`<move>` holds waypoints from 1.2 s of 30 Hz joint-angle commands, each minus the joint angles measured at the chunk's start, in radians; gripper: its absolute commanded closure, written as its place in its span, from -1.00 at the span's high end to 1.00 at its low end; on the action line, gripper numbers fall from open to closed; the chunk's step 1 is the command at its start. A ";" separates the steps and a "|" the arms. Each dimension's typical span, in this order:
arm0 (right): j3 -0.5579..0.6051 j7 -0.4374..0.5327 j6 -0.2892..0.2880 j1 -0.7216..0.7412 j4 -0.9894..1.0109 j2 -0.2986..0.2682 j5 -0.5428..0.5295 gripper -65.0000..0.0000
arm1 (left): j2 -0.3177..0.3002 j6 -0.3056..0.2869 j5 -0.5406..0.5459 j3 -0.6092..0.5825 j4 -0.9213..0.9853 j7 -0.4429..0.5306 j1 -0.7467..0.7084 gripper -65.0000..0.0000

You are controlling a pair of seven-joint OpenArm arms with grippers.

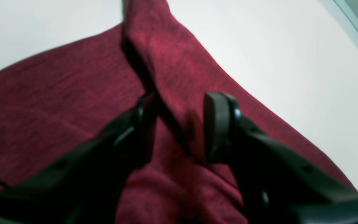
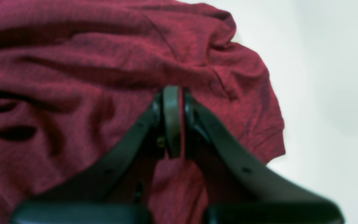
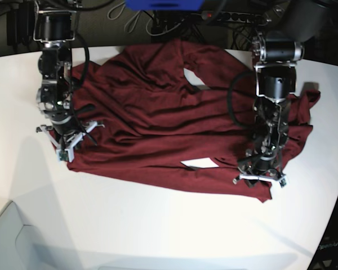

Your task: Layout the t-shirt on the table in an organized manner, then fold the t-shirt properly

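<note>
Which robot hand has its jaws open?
The left gripper. Its jaws stand apart with a raised fold of the t-shirt between them. The right gripper has its jaws pressed together, with a sliver of red cloth pinched between them.

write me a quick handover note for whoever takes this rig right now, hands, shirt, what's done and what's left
Left hand: jaws apart, straddling a raised ridge of the t-shirt, not clamped on it.
Right hand: shut, a sliver of the red fabric caught between its pads.
Shirt: spread across the far half of the table, still creased and bunched near both hands; a small patch of white table shows by the near hem.
Done: shirt is roughly opened out.
Left: smooth the wrinkles, straighten the sleeves and edges, then all of the folding.
</note>
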State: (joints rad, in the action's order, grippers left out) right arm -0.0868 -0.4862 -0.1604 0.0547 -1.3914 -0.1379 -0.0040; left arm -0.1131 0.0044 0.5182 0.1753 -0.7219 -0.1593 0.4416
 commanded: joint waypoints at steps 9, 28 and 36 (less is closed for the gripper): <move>-0.001 0.024 0.005 0.017 -0.019 -0.007 -0.001 -0.98 | -0.003 -0.002 0.009 0.007 -0.015 0.022 0.035 -0.98; -0.001 0.022 0.005 -0.005 -0.044 -0.009 0.003 -0.98 | 0.011 0.001 -0.002 -0.001 0.006 0.020 0.230 -0.99; -0.005 0.022 0.005 -0.017 -0.047 -0.009 0.003 -0.98 | 0.016 0.001 -0.003 -0.003 0.146 0.022 0.302 -0.99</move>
State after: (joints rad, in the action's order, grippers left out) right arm -0.0875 -0.4870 -0.1608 0.0223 -1.4158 -0.1383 0.0006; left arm -0.0898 0.0128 0.5137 0.1741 -0.5613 -0.1627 0.7002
